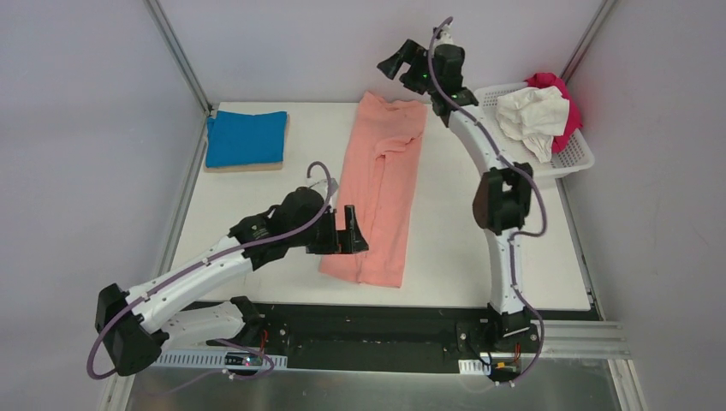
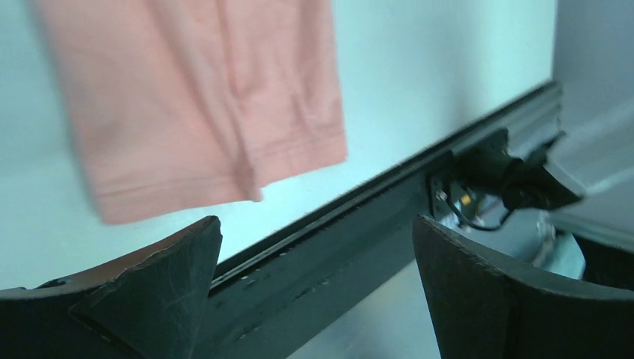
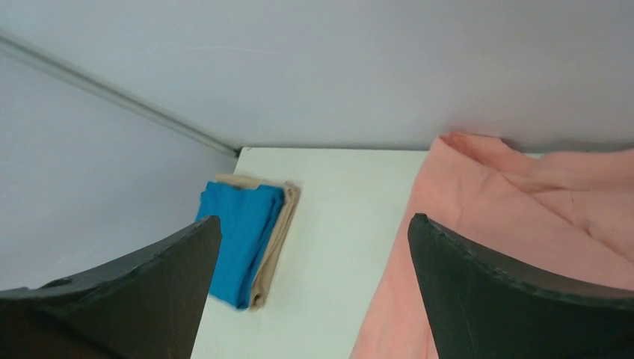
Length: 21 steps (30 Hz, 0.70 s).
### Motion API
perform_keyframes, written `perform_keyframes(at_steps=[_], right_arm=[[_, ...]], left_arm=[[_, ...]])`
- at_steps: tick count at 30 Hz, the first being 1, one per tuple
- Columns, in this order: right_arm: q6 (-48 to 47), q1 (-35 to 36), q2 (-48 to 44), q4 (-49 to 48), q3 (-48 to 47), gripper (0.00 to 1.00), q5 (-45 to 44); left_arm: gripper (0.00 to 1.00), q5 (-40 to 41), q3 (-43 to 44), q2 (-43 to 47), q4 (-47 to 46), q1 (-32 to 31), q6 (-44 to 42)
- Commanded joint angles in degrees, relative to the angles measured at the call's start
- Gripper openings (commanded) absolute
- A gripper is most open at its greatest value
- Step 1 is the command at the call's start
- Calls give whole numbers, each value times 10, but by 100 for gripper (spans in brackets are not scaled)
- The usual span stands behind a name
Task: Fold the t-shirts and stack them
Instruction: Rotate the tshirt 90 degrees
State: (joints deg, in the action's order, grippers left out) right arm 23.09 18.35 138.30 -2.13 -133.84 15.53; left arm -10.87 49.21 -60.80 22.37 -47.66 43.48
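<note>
Inventory, worktop. T-shirts, 5: salmon-pink t-shirt [image 1: 377, 188] 1, blue t-shirt [image 1: 246, 137] 1, white t-shirt [image 1: 531, 116] 1, magenta t-shirt [image 1: 550, 83] 1, tan t-shirt 1. Lattice basket [image 1: 575, 159] 1.

In the left wrist view the pink shirt [image 2: 202, 105] is blurred and cut off by the top edge. In the right wrist view the tan shirt is mostly covered by the blue shirt [image 3: 243, 232]. At the upper right of the top view, the magenta shirt [image 1: 548, 84] is largely hidden beneath the white shirt [image 1: 531, 116].
</note>
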Motion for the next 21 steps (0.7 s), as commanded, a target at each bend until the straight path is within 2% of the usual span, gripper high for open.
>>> perform_keyframes(at_steps=[1,5,9,13,16,19,21], right_arm=[[-41,7,-241,113,201,100,-10],[-16,31,-392,208,417,99,-75],[29,77,-491,221,626,99,-101],[62,132,-547,232,730,99,-48],[78,174,-596,239,799,99,-56],[120,186,-637,220,864,99,-41],[142,191,-656,206,904,99,-28]], left_arm=[[99,184,-44,45,125,27,48],[96,115,-111,61,98,125,62],[88,51,-138,23,43,148,37],[80,25,-147,-23,27,148,31],[77,19,-175,-30,2,149,40],[75,23,-189,-50,-22,149,38],[69,36,-189,-75,-34,149,38]])
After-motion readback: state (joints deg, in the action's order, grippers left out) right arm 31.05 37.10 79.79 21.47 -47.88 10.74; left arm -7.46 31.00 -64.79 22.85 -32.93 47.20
